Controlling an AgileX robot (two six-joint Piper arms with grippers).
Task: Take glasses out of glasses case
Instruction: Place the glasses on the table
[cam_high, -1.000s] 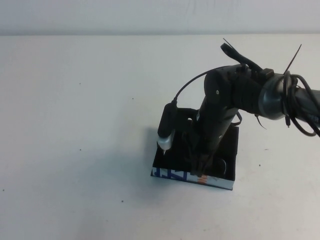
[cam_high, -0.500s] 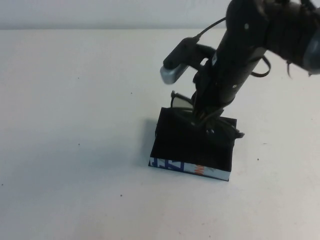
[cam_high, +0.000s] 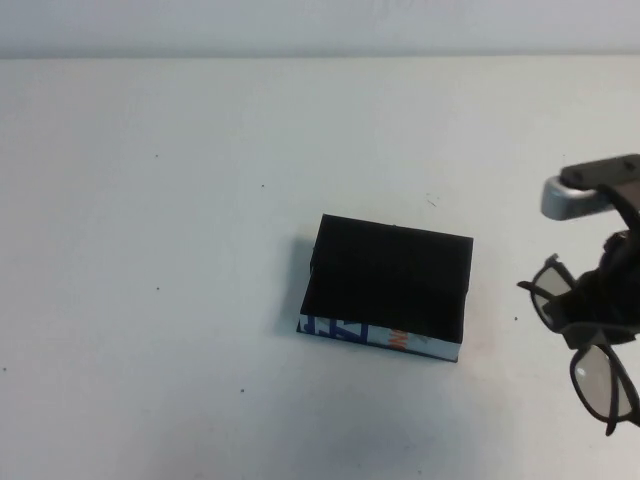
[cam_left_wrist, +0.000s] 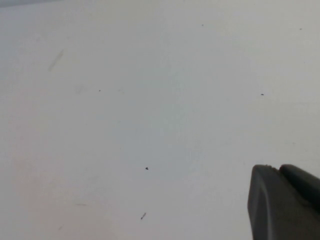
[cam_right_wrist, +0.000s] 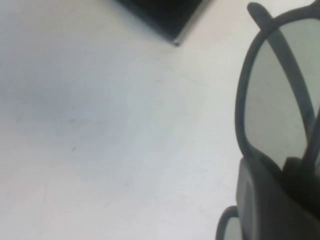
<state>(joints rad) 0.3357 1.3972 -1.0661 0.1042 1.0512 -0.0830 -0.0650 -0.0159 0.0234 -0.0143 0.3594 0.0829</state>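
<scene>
White table (cam_high: 150, 350); right gripper (cam_high: 598, 300) clamps glasses (cam_high: 585, 345) at bridge, right of case (cam_high: 388, 285); light, fragile; left gripper (cam_left_wrist: 285, 202) state unclear

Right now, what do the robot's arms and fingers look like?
Not much shows. The right gripper, at the table's right edge, is black, with a silver-grey rounded camera above it. The left gripper, over bare table, shows only as a dark grey, blocky, rounded piece. No cables or markings show.

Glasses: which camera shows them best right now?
The high view: both lenses of the glasses show, held in the right gripper right of the glasses case. The right wrist view shows one lens close up, cropped. The left wrist view shows none, only the left gripper over the table.
</scene>
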